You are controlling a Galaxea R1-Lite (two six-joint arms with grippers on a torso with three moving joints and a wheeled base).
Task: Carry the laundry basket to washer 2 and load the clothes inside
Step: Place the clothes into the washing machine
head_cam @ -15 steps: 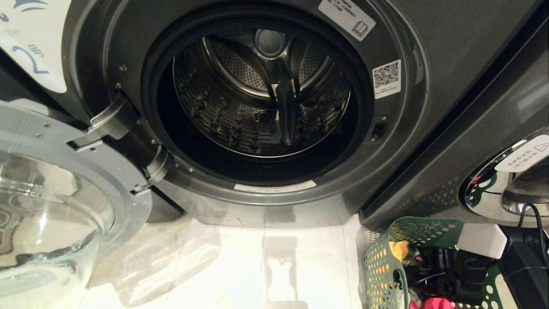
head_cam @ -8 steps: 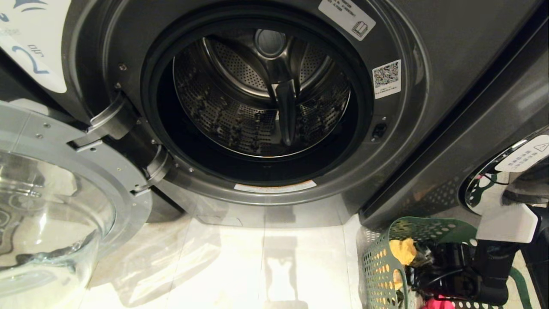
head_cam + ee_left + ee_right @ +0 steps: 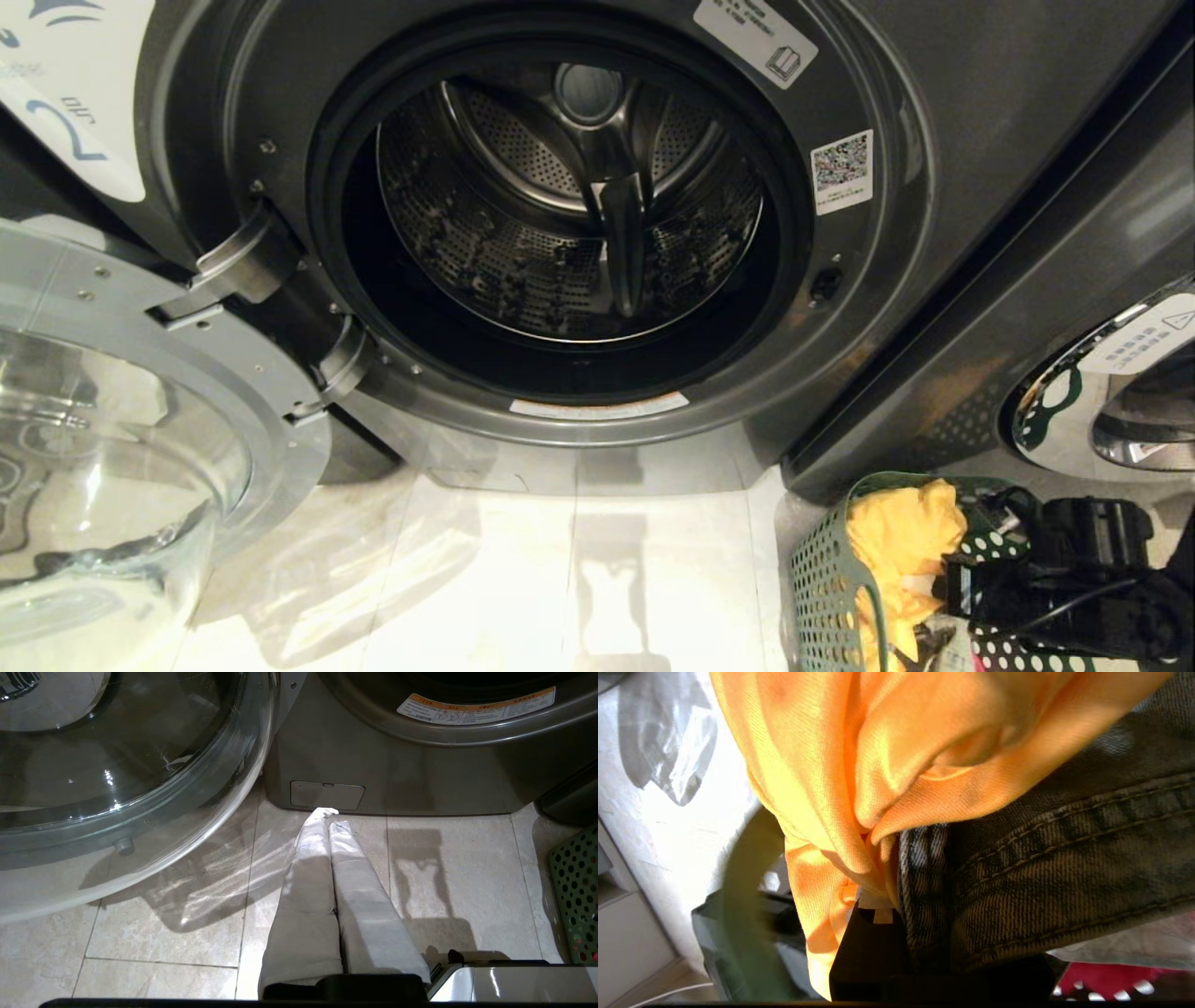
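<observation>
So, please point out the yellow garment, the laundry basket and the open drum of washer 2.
yellow garment (image 3: 901, 532): head view, on its bunched upper fold.
laundry basket (image 3: 822, 579): head view, on its perforated green side wall.
washer 2 (image 3: 569, 205): head view, on the drum's perforated back.

Laundry basket (image 3: 826, 579) cut off by frame edge; right claw (image 3: 878, 905) buried under clothes (image 3: 859, 765).

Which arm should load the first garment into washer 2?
Right. The right gripper is in the laundry basket, shut on the yellow garment and grey garment. The left gripper hangs empty above the floor.
</observation>
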